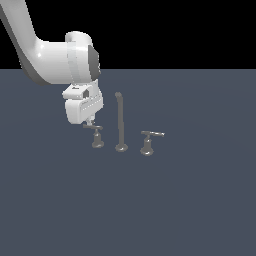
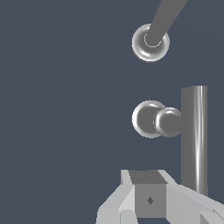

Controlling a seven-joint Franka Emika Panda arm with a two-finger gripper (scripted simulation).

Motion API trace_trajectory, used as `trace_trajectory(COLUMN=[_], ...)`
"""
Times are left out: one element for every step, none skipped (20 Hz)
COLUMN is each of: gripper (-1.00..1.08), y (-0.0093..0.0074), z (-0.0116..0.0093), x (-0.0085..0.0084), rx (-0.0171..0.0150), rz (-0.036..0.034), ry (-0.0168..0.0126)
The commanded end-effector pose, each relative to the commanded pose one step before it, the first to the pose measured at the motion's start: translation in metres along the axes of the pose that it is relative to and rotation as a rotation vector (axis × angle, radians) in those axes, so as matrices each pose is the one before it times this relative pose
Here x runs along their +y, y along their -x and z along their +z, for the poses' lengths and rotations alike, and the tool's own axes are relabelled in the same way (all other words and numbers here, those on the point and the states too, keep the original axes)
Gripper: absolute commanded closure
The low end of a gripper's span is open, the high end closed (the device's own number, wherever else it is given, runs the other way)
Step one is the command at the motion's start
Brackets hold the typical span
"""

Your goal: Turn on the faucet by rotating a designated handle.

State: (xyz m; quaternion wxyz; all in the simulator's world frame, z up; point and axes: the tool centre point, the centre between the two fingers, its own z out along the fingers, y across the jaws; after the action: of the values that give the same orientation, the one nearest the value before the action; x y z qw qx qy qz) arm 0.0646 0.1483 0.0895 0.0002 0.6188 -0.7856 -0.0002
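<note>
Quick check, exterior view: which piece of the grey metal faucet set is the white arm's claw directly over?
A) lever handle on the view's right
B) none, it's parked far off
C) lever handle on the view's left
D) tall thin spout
C: the claw sits right at the bar of the grey lever handle on the exterior view's left, with the tall thin spout beside it.
</note>
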Motion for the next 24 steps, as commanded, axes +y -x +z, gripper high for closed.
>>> trace_trajectory(gripper=[1.08, 1.08, 1.08, 1.08, 1.08, 1.08, 1.08, 1.08, 1.08, 1.08, 1.08, 1.08, 1.08, 1.08, 1.08, 1.08, 1.08, 1.08, 1.08, 1.08, 1.08, 1.08, 1.08, 1.08], y=[0.00565, 0.00192, 0.00217, 0.00220, 0.00000, -0.00613, -0.00018, -0.00018, -0.00018, -0.00018, -0.00019, -0.00019, -0.00019, -0.00019, -0.00019, -0.00019, -0.00019, -0.00019, -0.00015, -0.00023, -0.00011, 0.00000, 0.00491, -0.00282], z=[0.00005, -0.00009, 0.00004, 0.00004, 0.00000, -0.00022, 0.00000, 0.00000, 0.00000, 0.00000, 0.00000, -0.00001, -0.00001, -0.00001, -0.00001, -0.00001, -0.00001, -0.00001, 0.00004, -0.00009, 0.00008, 0.00000, 0.00023, -0.00004], x=[0.00887, 0.00346, 0.00359, 0.00361, 0.00000, -0.00848, 0.00304, 0.00306, 0.00308, 0.00309, 0.00311, 0.00312, 0.00314, 0.00315, 0.00316, 0.00318, 0.00319, 0.00320, 0.00323, 0.00321, 0.00326, 0.00000, -0.00534, 0.00202], rx=[-0.00020, 0.00004, 0.00000, 0.00000, 0.00000, 0.00290, -0.00017, -0.00017, -0.00017, -0.00017, -0.00017, -0.00017, -0.00017, -0.00017, -0.00017, -0.00018, -0.00018, -0.00018, -0.00022, -0.00013, -0.00026, 0.00000, -0.00107, 0.00005], rz=[-0.00089, 0.00042, 0.00000, 0.00000, 0.00000, 0.00625, -0.00036, -0.00036, -0.00036, -0.00036, -0.00036, -0.00036, -0.00036, -0.00036, -0.00036, -0.00036, -0.00036, -0.00036, -0.00044, -0.00025, -0.00050, 0.00000, -0.00619, 0.00038], ry=[0.00002, -0.00025, 0.00000, 0.00000, 0.00000, -0.00943, 0.00056, 0.00056, 0.00056, 0.00056, 0.00056, 0.00056, 0.00056, 0.00056, 0.00056, 0.00056, 0.00056, 0.00056, 0.00069, 0.00040, 0.00080, 0.00000, -0.01046, 0.00075])
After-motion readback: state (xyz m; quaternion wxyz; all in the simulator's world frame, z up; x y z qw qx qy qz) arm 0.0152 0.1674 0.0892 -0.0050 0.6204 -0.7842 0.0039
